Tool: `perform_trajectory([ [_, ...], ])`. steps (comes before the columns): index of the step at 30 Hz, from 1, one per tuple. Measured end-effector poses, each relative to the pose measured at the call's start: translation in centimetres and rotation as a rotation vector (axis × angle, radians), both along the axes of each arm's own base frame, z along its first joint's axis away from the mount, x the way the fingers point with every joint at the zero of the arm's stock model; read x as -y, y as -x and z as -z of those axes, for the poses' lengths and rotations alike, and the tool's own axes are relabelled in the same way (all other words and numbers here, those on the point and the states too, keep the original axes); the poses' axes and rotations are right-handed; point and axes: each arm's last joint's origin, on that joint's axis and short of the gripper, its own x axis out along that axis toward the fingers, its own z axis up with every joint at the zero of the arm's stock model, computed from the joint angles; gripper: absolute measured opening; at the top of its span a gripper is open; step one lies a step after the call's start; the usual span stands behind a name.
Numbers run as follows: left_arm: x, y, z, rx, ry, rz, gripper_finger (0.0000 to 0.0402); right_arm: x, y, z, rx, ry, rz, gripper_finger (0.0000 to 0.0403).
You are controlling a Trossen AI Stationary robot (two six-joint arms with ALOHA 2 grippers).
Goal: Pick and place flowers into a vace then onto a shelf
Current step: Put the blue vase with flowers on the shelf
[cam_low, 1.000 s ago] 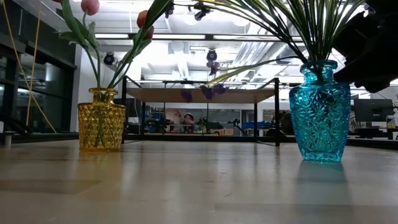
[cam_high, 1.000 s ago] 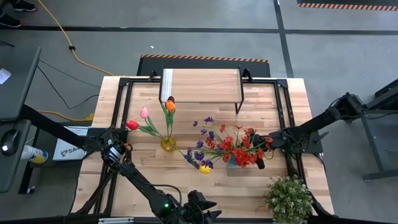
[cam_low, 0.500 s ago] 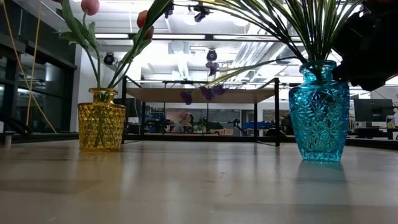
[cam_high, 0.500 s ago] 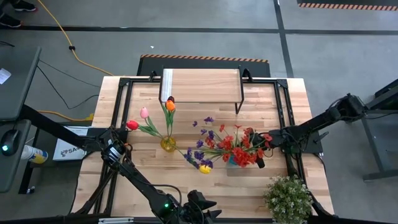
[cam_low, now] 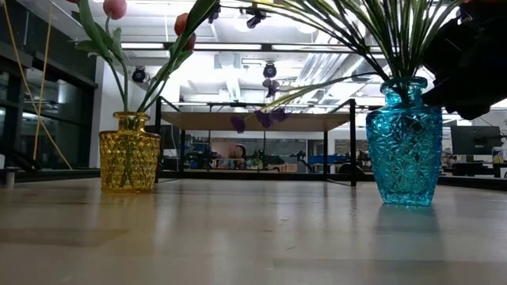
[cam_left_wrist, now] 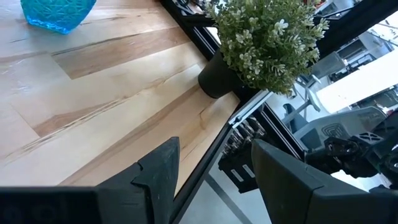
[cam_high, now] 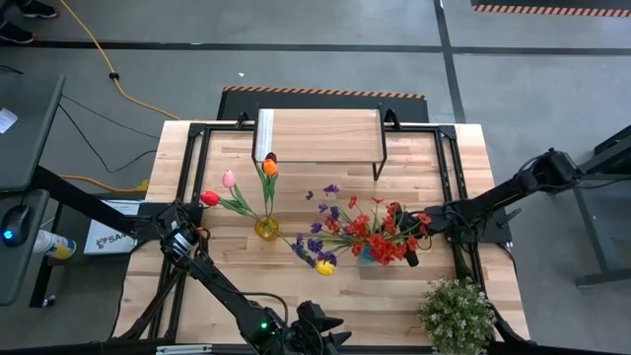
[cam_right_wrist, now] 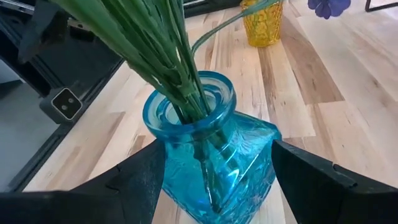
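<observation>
A: Where is your right gripper (cam_right_wrist: 214,180)?

B: Its 2 fingers clamp the blue vase (cam_right_wrist: 208,155) holding the flowers (cam_high: 370,232), near the table's right side.

A: The left gripper (cam_left_wrist: 214,177)?

B: Parted, empty, at the near edge. The shelf (cam_high: 320,133) stands at the far edge.

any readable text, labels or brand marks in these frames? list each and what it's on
"SAMS": start of dark lettering on the white box on the floor left of the table; the rest is hidden by the left arm's frame.
Small square tag on the dark frame beside the blue vase: only a symbol, no readable text.
Nothing readable on the vases, shelf or potted plant.
</observation>
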Motion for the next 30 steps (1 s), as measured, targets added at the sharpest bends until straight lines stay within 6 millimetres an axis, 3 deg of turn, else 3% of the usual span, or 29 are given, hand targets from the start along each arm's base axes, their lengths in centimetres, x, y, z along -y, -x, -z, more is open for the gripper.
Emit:
perform_trajectory([
  [30, 0.0, 0.0, 0.0, 0.003, 0.018, -0.006, 0.0232, 0.7, -1.1, 0.3, 0.057, 0.016, 0.01, 0.028],
])
